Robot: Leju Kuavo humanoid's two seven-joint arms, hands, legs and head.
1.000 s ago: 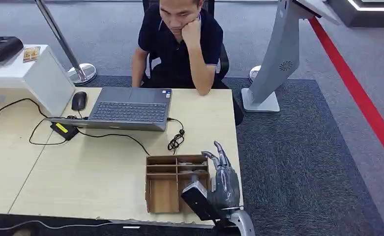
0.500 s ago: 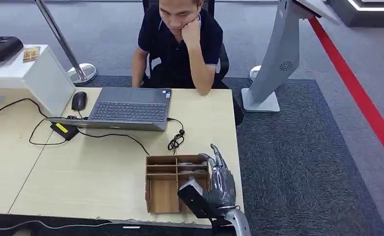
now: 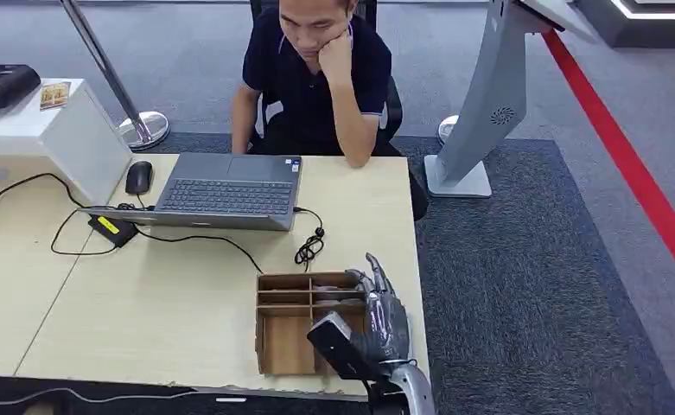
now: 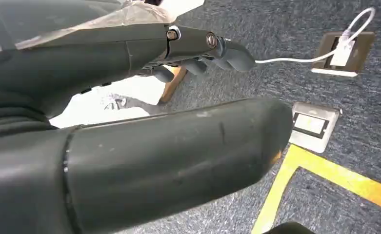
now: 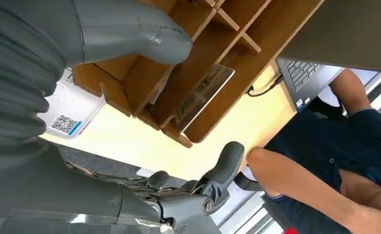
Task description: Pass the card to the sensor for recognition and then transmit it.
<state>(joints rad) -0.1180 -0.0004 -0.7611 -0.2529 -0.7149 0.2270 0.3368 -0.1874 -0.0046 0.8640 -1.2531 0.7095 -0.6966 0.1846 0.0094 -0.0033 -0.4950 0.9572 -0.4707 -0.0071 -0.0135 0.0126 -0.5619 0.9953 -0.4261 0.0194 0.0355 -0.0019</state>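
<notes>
Head view shows the right hand [image 3: 384, 316] lower and closer over the wooden organizer [image 3: 309, 322] at the near edge of the table [image 3: 178, 303] than a second ago, fingers apart and holding nothing. Right wrist view places the card [image 5: 204, 96] lying in one of the organizer's compartments just beyond the thumb, not yet touched, so the reach to pick it up looks under way. Farther off a person [image 3: 316, 78] sits behind the laptop [image 3: 226, 190]; the left hand [image 4: 144, 146] hangs over the carpet, its fingers apart too.
</notes>
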